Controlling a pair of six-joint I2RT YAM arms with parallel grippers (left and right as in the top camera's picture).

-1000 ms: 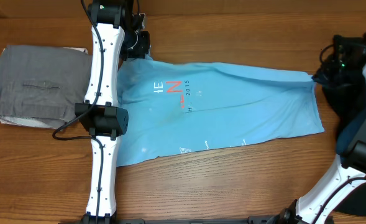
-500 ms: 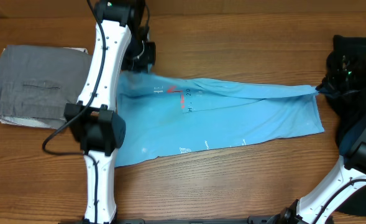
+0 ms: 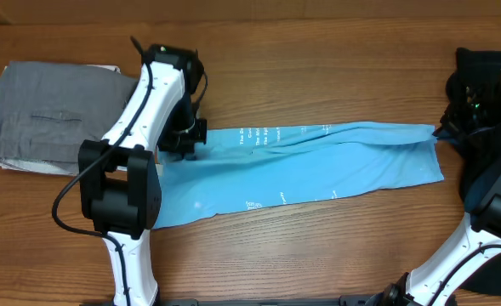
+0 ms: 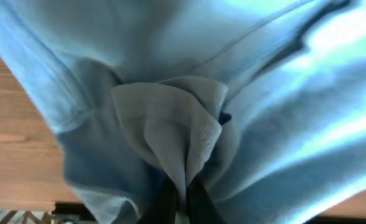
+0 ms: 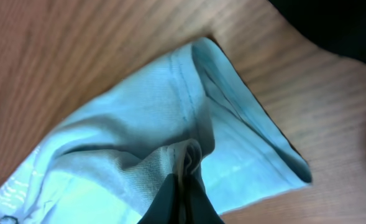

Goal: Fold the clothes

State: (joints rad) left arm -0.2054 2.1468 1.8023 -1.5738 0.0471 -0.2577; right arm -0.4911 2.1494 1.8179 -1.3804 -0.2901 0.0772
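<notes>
1. The shirt (image 3: 318, 166) lies on the table (image 3: 318, 76) as a long light blue band, stretched from left to right between the two grippers.
2. The far long edge of the shirt is turned over toward the near side. A row of small white lettering (image 3: 263, 136) is exposed on the turned part, near its left end.
3. The near left corner of the shirt is spread flat on the wood and lies partly under the left arm.
4. The left gripper (image 3: 185, 143) is set at the far left corner of the shirt. In the left wrist view, its dark fingers (image 4: 164, 202) are seen pressed together on a gathered bunch of ribbed fabric, so the shirt is held in a narrow pinch.
5. The right gripper (image 3: 441, 132) is set at the far right corner of the shirt. In the right wrist view, its fingers (image 5: 198, 205) are seen closed on a fold of hemmed fabric, so that corner is held as well.
6. Around the right gripper's pinch, the right end of the shirt is doubled over on the wood, and a stitched hem is visible.
7. A folded grey cloth (image 3: 50, 115) lies at the left end of the table, just beside the left arm and apart from the shirt.
</notes>
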